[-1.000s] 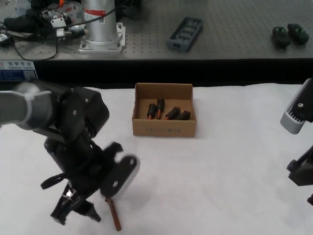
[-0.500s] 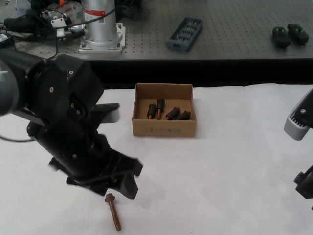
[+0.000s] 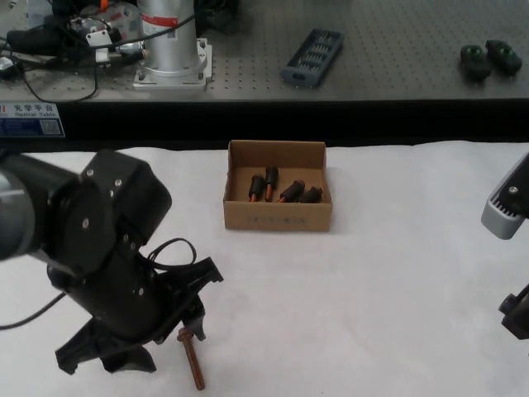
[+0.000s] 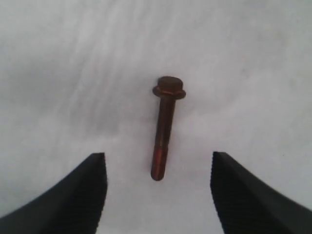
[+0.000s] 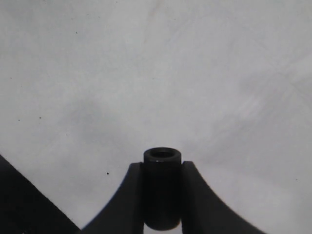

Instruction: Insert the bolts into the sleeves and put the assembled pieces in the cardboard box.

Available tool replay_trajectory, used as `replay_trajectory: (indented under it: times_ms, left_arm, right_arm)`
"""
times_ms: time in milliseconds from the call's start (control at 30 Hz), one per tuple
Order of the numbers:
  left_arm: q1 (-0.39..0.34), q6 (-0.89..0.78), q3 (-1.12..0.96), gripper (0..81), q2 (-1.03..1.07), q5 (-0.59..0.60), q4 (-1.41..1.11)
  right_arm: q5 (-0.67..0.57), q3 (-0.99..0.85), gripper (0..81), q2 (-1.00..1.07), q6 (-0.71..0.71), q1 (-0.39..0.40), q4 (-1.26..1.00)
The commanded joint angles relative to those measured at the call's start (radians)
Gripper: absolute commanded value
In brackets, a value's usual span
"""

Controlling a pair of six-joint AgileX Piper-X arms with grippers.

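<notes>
A copper-brown bolt [image 4: 165, 127] lies on the white cloth, seen too in the high view as the bolt [image 3: 192, 358] near the front edge. My left gripper [image 4: 158, 195] hangs open just above it, its black fingers [image 4: 80, 197] spread to either side of the threaded end. The left arm [image 3: 107, 265] covers the spot beside the bolt's head. My right gripper [image 5: 162, 195] is shut on a black sleeve [image 5: 162, 187], which stands between the fingers with its bore facing out. The cardboard box [image 3: 278, 217] sits mid-bench with several assembled pieces [image 3: 281, 189] inside.
The right arm [image 3: 508, 248] shows at the far right edge. Beyond the white cloth, the perforated optical table carries a metal post base [image 3: 170, 50], a dark blue rack [image 3: 312, 55], cables and two dark green parts [image 3: 491, 58].
The left arm swung back and rose a little over the bolt, its gripper now straddling the bolt's end. The bolt and the right arm stayed in place.
</notes>
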Motion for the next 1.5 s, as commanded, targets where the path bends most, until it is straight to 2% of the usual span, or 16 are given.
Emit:
replay_trajectory:
  times_ms: [0,333,733,900,1133,1367,1467]
  left_arm:
    - [-0.005,-0.062,0.022,41.7,0.023,-0.021,-0.043]
    - [-0.052,-0.065,0.021,41.7,0.097,-0.019,-0.199]
    - [-0.060,-0.062,0.021,41.7,0.174,-0.045,-0.196]
    - [-0.060,-0.053,0.021,37.7,0.174,-0.088,-0.197]
    - [-0.060,0.015,0.021,28.1,0.174,-0.155,-0.197]
    - [-0.060,0.034,0.021,26.1,0.174,-0.221,-0.197]
    - [-0.060,0.065,0.021,20.7,0.174,-0.230,-0.197]
  right_arm:
    - [-0.014,-0.003,2.6,-0.015,0.002,-0.005,-0.001]
    - [-0.014,-0.003,2.6,-0.015,0.002,-0.005,-0.002]
    - [-0.014,-0.003,2.6,-0.015,0.002,-0.005,-0.002]
    - [-0.014,-0.003,2.6,-0.015,0.002,-0.005,-0.002]
    - [-0.014,-0.003,2.6,-0.015,0.002,-0.005,-0.002]
    - [-0.014,-0.003,2.6,-0.015,0.002,-0.005,-0.002]
    - [-0.014,-0.003,2.6,-0.015,0.002,-0.005,-0.002]
